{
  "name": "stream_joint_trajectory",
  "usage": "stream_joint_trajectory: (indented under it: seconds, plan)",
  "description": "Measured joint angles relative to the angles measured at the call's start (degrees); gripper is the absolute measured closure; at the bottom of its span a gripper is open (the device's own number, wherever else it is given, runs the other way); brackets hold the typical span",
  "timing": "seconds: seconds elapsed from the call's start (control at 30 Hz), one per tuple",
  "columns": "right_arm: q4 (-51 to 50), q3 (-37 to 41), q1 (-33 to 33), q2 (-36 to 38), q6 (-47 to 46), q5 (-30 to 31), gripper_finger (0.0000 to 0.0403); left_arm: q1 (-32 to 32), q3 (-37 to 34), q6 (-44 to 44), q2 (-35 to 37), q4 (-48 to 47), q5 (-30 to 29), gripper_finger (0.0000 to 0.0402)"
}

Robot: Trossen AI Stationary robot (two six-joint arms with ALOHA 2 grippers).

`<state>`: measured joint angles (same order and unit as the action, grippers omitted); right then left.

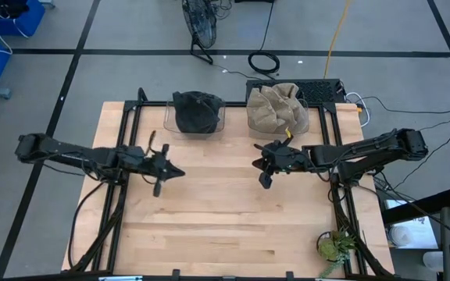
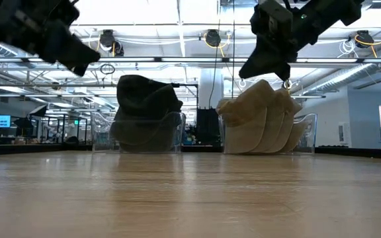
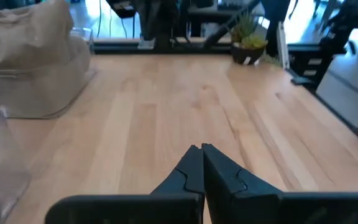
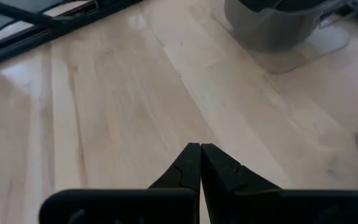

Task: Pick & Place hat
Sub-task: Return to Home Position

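Nothing left on the desk [image 1: 225, 218] to pick: black cap [image 1: 196, 112] heaped in the left transparent bin [image 1: 169, 121], brown caps [image 1: 276, 108] piled in the right transparent bin [image 1: 305, 121], both at the far edge. Judging by that, only the retreat to rest to finish.

Hovering over the left half of the desk, short of the left bin, the left pincer [image 1: 180, 172]; near the middle, close in front of the right bin, the right pincer [image 1: 258, 162]. Each pinched fully together on nothing, tips meeting in the wrist views, and raised clear of the wood in the low view.

To do it well:
- Draw each arm straight back toward its own side, away from the bins.
- Hold height to avoid scraping the boards.
- Steer the right wrist wide of the bin wall and the overhanging brown pile.
- Avoid any swing across the centre, the likeliest place for a brush between arms.

Counted:
- Two arms, two pincers, two bins.
- Black: seemingly one mound, possibly more underneath, not readable.
- Brown: several folds, perhaps three, exact number unclear.
- One potted plant [image 1: 336, 246] at the near right corner.
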<state>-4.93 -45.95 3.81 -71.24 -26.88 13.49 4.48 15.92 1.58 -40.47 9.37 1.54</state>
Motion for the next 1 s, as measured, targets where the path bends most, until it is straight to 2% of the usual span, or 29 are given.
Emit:
stream_joint_trajectory:
  seconds: [0.2,0.33,1.0]
  plan:
    - [0.46,-0.02,0.02,0.04,-5.42,0.12,0.0403,-7.24,-9.51,2.13,7.41,10.05,6.90,0.0399]
    - [0.43,-0.02,0.02,0.06,-5.53,0.15,0.0403,-9.70,-12.00,3.27,10.28,15.39,9.59,0.0400]
    - [0.37,-0.02,0.04,0.07,-6.78,3.22,0.0403,-9.64,-12.24,6.10,26.96,-3.21,8.94,0.0401]
